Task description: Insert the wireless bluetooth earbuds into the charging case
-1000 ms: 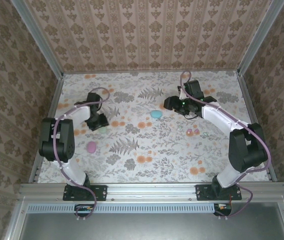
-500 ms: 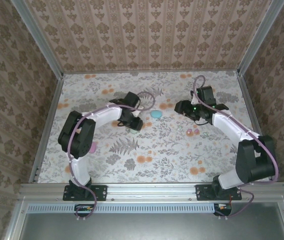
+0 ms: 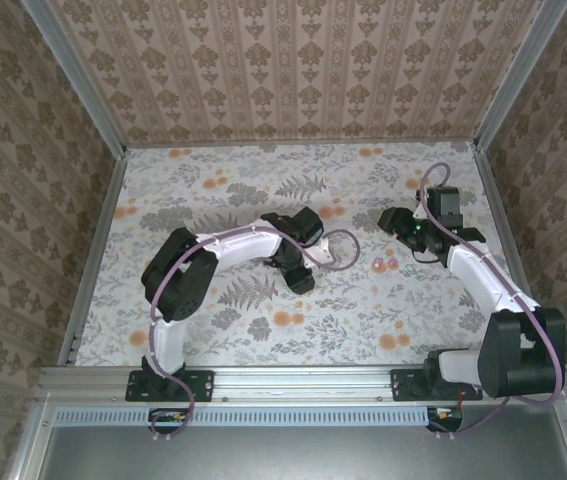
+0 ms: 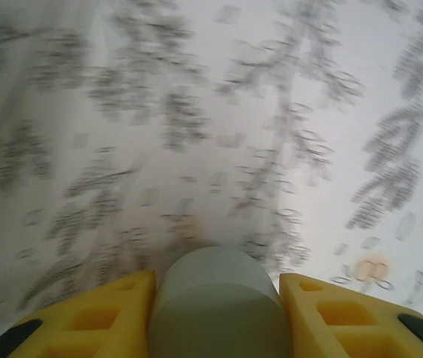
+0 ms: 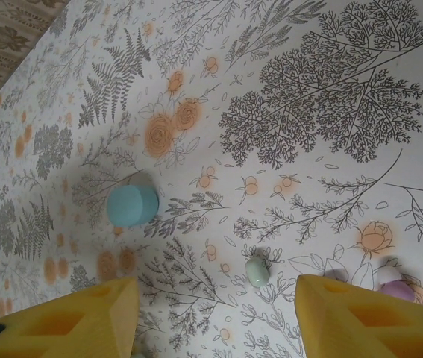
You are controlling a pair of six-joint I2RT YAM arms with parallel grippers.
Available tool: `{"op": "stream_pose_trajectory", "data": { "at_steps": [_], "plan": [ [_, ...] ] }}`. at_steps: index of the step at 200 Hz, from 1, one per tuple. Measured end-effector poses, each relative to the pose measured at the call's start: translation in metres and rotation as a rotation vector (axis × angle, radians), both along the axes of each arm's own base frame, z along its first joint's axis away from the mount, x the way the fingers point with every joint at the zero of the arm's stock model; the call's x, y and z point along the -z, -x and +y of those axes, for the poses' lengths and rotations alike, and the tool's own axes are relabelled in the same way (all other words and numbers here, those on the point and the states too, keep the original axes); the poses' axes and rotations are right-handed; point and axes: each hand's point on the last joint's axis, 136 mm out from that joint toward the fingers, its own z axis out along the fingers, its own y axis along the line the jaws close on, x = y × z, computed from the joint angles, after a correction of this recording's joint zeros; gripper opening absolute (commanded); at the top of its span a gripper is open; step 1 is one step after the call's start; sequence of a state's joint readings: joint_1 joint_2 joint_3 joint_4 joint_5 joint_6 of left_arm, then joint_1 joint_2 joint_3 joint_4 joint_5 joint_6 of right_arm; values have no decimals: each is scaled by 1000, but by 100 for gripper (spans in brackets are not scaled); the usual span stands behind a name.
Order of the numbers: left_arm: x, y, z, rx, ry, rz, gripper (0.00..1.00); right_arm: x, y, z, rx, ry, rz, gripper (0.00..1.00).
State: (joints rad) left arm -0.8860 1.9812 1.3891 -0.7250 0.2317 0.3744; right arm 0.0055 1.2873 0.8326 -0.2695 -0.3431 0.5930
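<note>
Left gripper point(image 4: 218, 298) is clamped on a pale green rounded case point(image 4: 218, 280), with fingers tight on both sides, low over the table point(image 3: 253, 190). That wrist view is smeared, so I can't tell whether the lid is open. Right gripper point(image 5: 215, 298) is spread wide and holds nothing. It hangs above a pale green earbud point(image 5: 257, 271) and two pink earbuds point(image 5: 395, 287), which lie just beside its right finger. From the top, the pink earbuds point(image 3: 379, 265) lie between the two grippers. A cyan case point(image 5: 133, 205) sits further out, apart from the buds. My read is that the step in hand is getting the case to the buds. Set it flat near the pink earbuds, not on them, opening up, before you pick. The buds are tiny and glossy, so come straight down and close slowly or they'll likely squirt out. There's plenty of open table mid-field. The right arm sits near the right rail point(image 3: 503, 230), so work inward.
</note>
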Motion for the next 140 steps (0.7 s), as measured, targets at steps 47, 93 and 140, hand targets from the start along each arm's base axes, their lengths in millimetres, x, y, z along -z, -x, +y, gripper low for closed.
{"op": "stream_pose_trajectory", "data": {
  "at_steps": [47,93,140],
  "plan": [
    [3,26,-4,228,2,-7,50,-3,0,-6,5,19,-26,59],
    [4,28,4,305,-11,-46,76,-4,-2,-8,-5,42,-48,60],
    [-55,17,5,209,184,-184,81,-17,-5,-1,-108,85,-141,58]
  ]
}}
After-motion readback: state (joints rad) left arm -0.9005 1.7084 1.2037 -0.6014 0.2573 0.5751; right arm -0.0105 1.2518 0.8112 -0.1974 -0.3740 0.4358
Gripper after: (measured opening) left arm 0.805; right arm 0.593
